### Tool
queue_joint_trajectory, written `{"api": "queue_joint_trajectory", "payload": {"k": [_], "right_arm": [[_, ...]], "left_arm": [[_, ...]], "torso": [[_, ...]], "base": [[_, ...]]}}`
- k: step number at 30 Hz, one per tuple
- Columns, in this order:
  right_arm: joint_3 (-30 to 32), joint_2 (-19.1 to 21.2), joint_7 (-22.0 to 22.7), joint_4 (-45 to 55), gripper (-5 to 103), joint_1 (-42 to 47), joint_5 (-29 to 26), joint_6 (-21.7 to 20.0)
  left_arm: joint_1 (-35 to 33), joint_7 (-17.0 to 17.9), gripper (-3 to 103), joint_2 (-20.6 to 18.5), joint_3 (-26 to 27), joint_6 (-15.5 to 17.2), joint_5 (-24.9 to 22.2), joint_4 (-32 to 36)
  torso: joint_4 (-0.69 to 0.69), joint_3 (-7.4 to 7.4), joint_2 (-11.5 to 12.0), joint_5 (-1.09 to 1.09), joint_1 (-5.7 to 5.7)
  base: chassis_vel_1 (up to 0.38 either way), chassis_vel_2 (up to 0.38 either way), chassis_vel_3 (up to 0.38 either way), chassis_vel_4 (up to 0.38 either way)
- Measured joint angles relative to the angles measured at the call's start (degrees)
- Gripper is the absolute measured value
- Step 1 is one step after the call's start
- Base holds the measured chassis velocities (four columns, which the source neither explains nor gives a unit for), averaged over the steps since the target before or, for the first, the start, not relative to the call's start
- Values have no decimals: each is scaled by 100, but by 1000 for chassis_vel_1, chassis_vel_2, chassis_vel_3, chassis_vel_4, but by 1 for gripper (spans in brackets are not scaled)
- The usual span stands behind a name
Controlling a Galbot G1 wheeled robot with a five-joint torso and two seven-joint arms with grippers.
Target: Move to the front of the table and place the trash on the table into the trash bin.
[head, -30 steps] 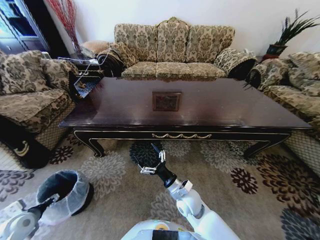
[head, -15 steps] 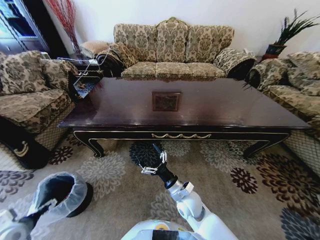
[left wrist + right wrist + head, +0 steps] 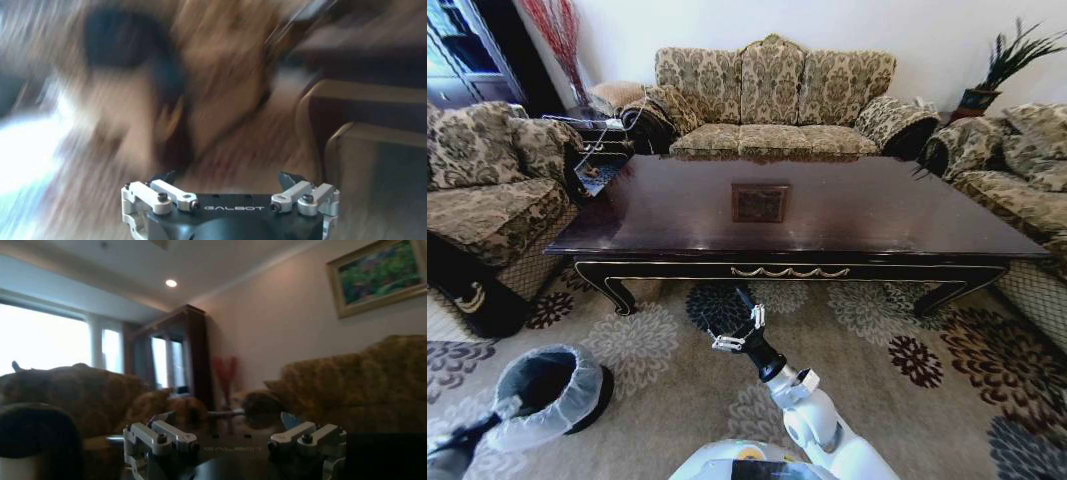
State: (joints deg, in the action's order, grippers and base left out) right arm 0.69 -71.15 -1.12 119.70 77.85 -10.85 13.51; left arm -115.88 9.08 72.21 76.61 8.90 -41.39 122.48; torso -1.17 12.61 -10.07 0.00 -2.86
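Observation:
The table (image 3: 857, 215) stands straight ahead, dark and glossy, with a square inlay (image 3: 760, 202) in a bare top. The trash is out of view. On the rug at lower left stands the trash bin (image 3: 579, 378), round and dark, lined with a whitish bag. My left gripper (image 3: 507, 408) hangs low beside the bin's near rim, and in the left wrist view its fingers (image 3: 164, 177) stand open on nothing. In front of the table's apron, my right gripper (image 3: 739, 328) hovers over the rug, open and empty; its fingers (image 3: 164, 418) are spread in the right wrist view.
A patterned sofa (image 3: 772, 95) lies behind the table, an armchair (image 3: 487, 190) at its left end and another sofa (image 3: 1017, 180) at its right. A cluttered side table (image 3: 597, 140) fills the back left corner. Floral rug (image 3: 907, 340) lies between me and the table.
My left arm has drawn back toward the picture's lower left corner, away from over the bin. The right gripper has shifted slightly down and right. The table top stays bare.

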Motion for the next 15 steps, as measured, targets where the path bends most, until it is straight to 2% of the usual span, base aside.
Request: {"api": "queue_joint_trajectory", "payload": {"k": [1,2,4,5,8,9,11,12,15], "right_arm": [[85,-25,221,80,100,80,81,-149],[85,-25,221,80,100,80,81,-149],[590,-147,1241,555,100,473,300,-958],[590,-147,1241,555,100,473,300,-958],[1324,-166,1817,1329,100,896,-89,-1707],[1721,-136,1844,1570,100,1058,-283,-1840],[1936,-119,1843,1669,100,1134,-370,-1869],[2341,-112,1784,1776,100,1278,-454,-1861],[2766,-158,1627,1821,100,1504,-453,-1651]], "left_arm": [[-5,-163,100,5,-46,-194,177,104],[-5,-163,100,5,-46,-194,177,104],[78,-649,100,46,-302,-876,509,621],[78,-649,100,46,-302,-876,509,621],[265,-989,100,113,-654,-1187,679,1194],[328,-1058,100,144,-854,-1217,725,1404],[364,-1089,100,159,-977,-1222,751,1490],[449,-1137,100,187,-1184,-1223,800,1585],[581,-1195,100,230,-1425,-1228,883,1612]], "torso": [[0,0,0,0,0],[0,0,0,0,0],[1,0,0,2,0],[1,0,0,2,0],[1,0,0,1,0],[2,0,0,1,0],[1,0,0,0,0],[1,0,0,3,0],[1,0,0,1,0]], "base": [[0,0,0,0],[0,0,0,0],[0,0,0,0],[0,0,0,0],[0,0,0,0],[0,0,0,0],[0,0,0,0],[0,0,0,0],[0,0,0,0]]}}
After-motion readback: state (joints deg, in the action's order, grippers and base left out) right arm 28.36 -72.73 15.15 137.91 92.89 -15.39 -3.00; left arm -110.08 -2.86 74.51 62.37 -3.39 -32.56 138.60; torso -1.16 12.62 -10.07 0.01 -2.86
